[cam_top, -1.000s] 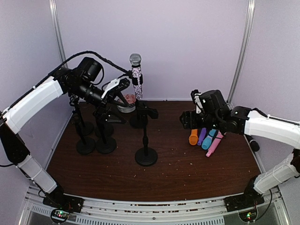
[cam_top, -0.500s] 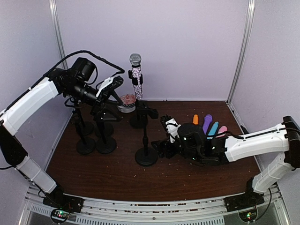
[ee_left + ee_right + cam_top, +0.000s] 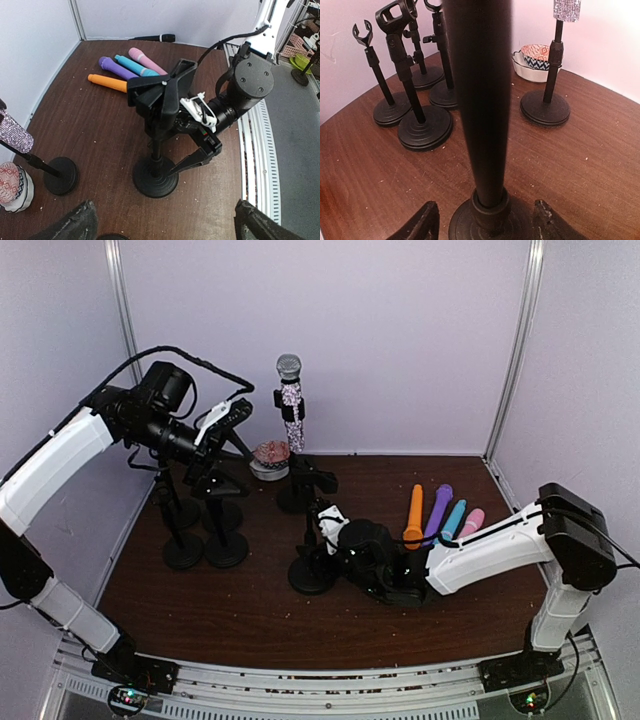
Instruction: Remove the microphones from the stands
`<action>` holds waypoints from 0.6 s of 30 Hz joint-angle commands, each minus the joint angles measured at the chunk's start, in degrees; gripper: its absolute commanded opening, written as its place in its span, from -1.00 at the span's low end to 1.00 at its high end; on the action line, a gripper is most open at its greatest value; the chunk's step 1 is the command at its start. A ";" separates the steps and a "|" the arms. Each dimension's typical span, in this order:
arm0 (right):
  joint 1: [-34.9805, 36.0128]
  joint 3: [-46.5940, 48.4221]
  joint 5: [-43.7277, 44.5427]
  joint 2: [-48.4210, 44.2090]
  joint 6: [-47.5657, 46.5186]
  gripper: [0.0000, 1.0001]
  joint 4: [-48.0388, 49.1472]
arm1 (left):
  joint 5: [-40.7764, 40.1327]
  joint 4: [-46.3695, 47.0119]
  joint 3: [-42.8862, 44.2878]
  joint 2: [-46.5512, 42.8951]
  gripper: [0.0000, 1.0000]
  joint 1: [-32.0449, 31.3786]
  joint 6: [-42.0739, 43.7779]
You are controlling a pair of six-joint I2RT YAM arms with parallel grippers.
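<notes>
The glittery microphone [image 3: 290, 400] stands upright in the clip of the rear stand [image 3: 296, 498]; its body shows at the edge of the left wrist view [image 3: 12, 137] and at the top of the right wrist view [image 3: 567, 9]. My left gripper [image 3: 235, 420] hangs open to the left of it, high above the table, with nothing between its fingers [image 3: 75, 225]. My right gripper [image 3: 322, 540] is low at the empty centre stand [image 3: 312, 570]. It is open, one finger [image 3: 422, 225] on each side of that stand's pole [image 3: 485, 100], with gaps showing.
Several empty stands [image 3: 205, 540] cluster at the left. A patterned bowl [image 3: 268, 458] sits behind them. Orange [image 3: 412, 515], purple, blue and pink microphones lie on the table at the right. A black microphone [image 3: 150, 37] lies by the wall.
My right arm swung from above the coloured microphones down to the centre stand's base, and its jaws narrowed a little. The left arm drew slightly back to the left.
</notes>
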 commanded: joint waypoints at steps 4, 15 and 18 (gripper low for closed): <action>0.28 4.02 5.82 4.27 0.52 -0.05 3.93 | 0.16 0.29 -0.70 -1.66 0.96 1.05 -0.38; 0.24 4.98 6.10 3.13 1.22 -1.00 2.64 | -0.08 2.44 -6.23 -2.87 0.94 1.83 -1.20; 0.14 5.34 4.88 -0.50 3.62 -1.00 1.91 | 1.73 8.74 -12.58 -3.72 0.87 1.74 -3.97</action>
